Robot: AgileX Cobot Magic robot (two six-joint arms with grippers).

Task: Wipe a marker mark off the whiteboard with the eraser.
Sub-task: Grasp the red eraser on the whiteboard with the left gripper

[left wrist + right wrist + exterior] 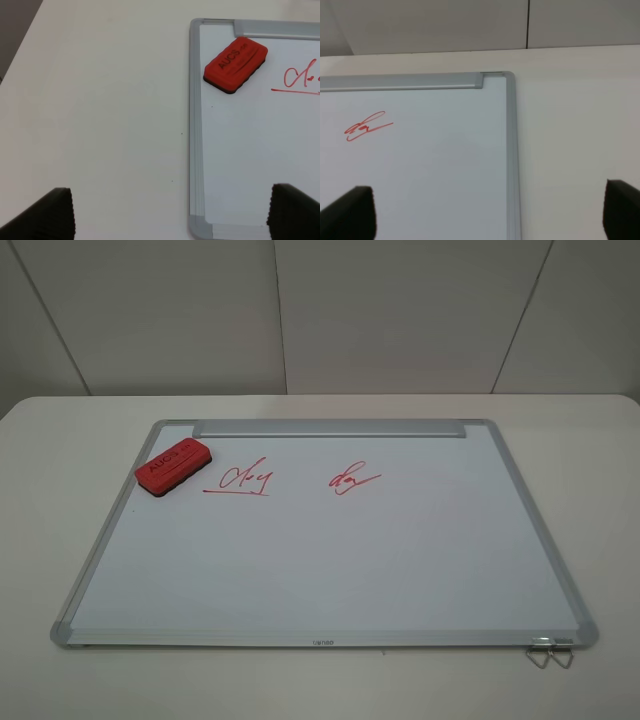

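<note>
**Eraser lies beside the mark, both pincers empty**

The white surface [60, 440] carries the whiteboard [330, 560], which lies flat with its metal strip [330, 427] along the far edge. Lying flat, the board can likely take downward pressure from a wipe without tipping.

The eraser [172, 466] rests on the board near its far left corner. Its lettered red top faces up and its dark felt faces down, so it is already the right way up for wiping. It sits at an angle to the frame, just beside the marker mark [240, 481] and not touching it. The mark, a scribble over a straight underline, is whole. A smaller squiggle [352, 481] lies well apart to the right and should probably be left alone.

The left pincer [172, 212] is spread wide and holds nothing, hanging over the board's near left corner with the eraser ahead of it. That makes it the likelier arm for the pickup. The right pincer [487, 212] is likewise spread and empty, over the board's right edge.
</note>
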